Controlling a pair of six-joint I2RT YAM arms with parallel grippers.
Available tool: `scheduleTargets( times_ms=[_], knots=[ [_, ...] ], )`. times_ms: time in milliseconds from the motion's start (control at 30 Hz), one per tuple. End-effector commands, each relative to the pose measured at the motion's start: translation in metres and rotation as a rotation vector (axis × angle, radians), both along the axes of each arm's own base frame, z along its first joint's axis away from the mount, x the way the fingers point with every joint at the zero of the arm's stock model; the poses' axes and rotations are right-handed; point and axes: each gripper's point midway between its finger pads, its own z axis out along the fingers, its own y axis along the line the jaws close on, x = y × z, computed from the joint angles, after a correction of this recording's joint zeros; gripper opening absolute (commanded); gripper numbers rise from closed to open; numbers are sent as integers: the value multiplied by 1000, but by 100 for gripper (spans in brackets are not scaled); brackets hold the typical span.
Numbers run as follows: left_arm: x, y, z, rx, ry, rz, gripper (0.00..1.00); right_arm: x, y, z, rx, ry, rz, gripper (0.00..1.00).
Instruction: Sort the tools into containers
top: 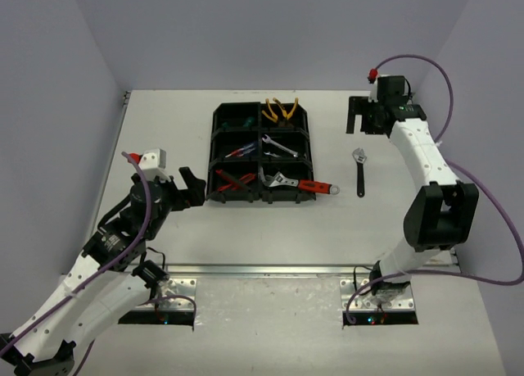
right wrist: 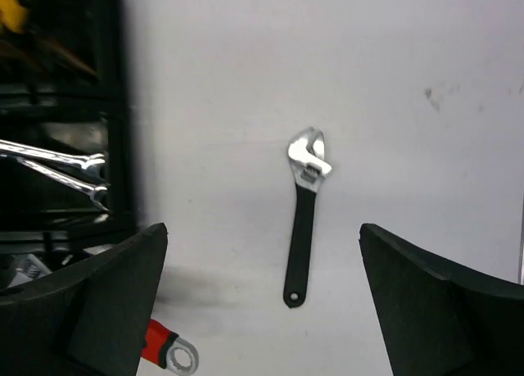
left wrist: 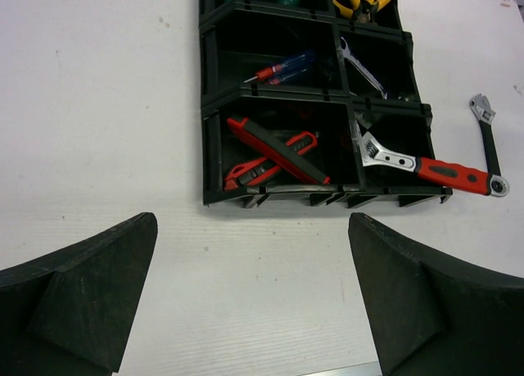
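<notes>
The black organizer tray (top: 211, 151) holds yellow pliers (top: 281, 108), green screwdrivers (top: 241, 122), blue and red screwdrivers (top: 240, 151), silver wrenches (top: 281, 147) and two red utility knives (top: 235, 180). A red-handled adjustable wrench (top: 304, 184) sticks out of the near right compartment. A black-handled adjustable wrench (top: 359, 171) lies on the table right of the tray, and also shows in the right wrist view (right wrist: 303, 220). My right gripper (top: 354, 115) is open and empty, above and beyond it. My left gripper (top: 190, 188) is open and empty, left of the tray's near corner.
In the left wrist view the tray's near wall (left wrist: 323, 197) lies ahead of my open fingers (left wrist: 90, 294), with the red-handled wrench (left wrist: 434, 169) and the black-handled wrench (left wrist: 489, 142) to the right. Grey walls enclose the white table.
</notes>
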Motion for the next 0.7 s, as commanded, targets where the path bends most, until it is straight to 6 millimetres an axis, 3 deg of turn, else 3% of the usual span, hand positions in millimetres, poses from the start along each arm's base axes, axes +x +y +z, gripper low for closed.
scheduleTargets(
  times_ms=[0, 67, 167, 400, 567, 667],
  knots=[
    [2, -5, 9, -19, -38, -19, 100, -28, -35, -64, 23, 214, -163, 99],
    [2, -6, 8, -16, -36, -21, 100, -31, -44, -92, 39, 289, -168, 92],
    [2, -6, 9, -20, -39, -26, 100, -30, -39, -119, 69, 349, -128, 81],
    [2, -6, 10, -22, -42, -25, 100, -28, -43, -166, 30, 459, -99, 62],
    [2, -7, 10, -21, -41, -28, 100, -33, -46, -184, 11, 495, -101, 55],
    [2, -6, 11, -24, -44, -28, 100, -40, -43, -197, 15, 563, -78, 32]
  ],
)
